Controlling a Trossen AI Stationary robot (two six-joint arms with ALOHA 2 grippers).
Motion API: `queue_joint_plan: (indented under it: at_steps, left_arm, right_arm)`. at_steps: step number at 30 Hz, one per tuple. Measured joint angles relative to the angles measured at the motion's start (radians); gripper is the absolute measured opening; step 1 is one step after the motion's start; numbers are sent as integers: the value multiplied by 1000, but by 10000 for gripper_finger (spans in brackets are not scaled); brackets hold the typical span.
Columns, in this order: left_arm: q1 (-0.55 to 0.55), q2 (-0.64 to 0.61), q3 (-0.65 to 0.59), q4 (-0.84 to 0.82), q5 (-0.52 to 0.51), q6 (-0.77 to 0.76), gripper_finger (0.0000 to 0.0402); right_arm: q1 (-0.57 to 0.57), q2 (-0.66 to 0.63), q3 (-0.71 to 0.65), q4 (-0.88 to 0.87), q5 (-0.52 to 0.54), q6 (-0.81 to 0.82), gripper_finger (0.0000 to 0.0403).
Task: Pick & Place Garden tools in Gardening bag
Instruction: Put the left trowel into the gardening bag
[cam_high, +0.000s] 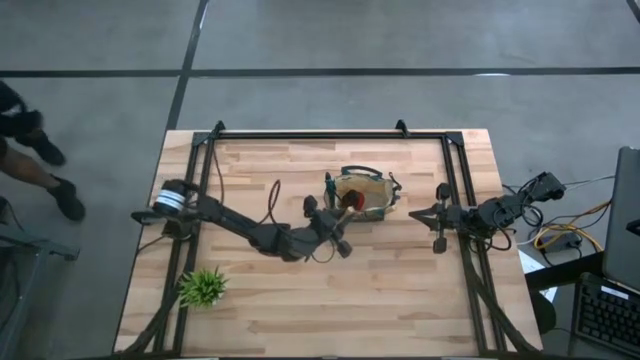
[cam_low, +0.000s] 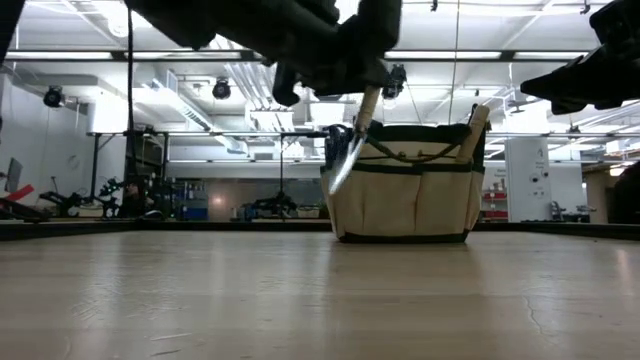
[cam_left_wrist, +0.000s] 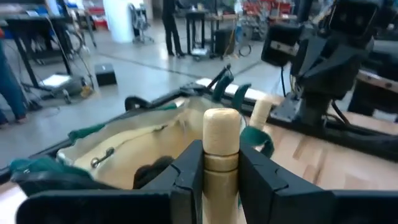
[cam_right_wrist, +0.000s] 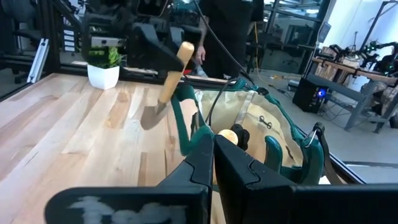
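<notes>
From above, the small tan canvas gardening bag with dark green trim (cam_high: 362, 195) sits near the middle of the pale wooden worktop (cam_high: 330, 290), a little toward twelve o'clock. The left gripper (cam_high: 337, 228) is at the bag's seven o'clock side, just beside it. The right gripper (cam_high: 424, 213) waits at the bag's three o'clock side, close by. A small leafy green plant (cam_high: 203, 287) stands well apart, toward eight o'clock on the worktop.

From worktop level, the bag (cam_low: 408, 190) stands upright. The wooden-handled metal trowel (cam_low: 352, 145) hangs tilted in the air at the bag's nine o'clock edge, blade down, above the worktop.

In the left wrist view, the left gripper (cam_left_wrist: 221, 168) is clamped on the trowel's pale wooden handle (cam_left_wrist: 221, 140), one dark finger on each side. The open bag (cam_left_wrist: 134, 146) lies right behind it.

In the right wrist view, the right gripper (cam_right_wrist: 213, 155) has its fingers pressed together with nothing between them. The trowel (cam_right_wrist: 165, 84) hangs beside the bag's green rim (cam_right_wrist: 186, 127).
</notes>
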Motion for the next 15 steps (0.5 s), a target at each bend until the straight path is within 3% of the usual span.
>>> queue_joint_plan:
  at_steps: [7, 15]
  left_arm:
    - [1, 102, 52, 246, -58, 205, 76]
    - [36, 167, 174, 276, -76, 412, 76]
  right_arm:
    - [0, -1, 0, -1, 0, -22, 8]
    - [0, -2, 0, -1, 0, -26, 8]
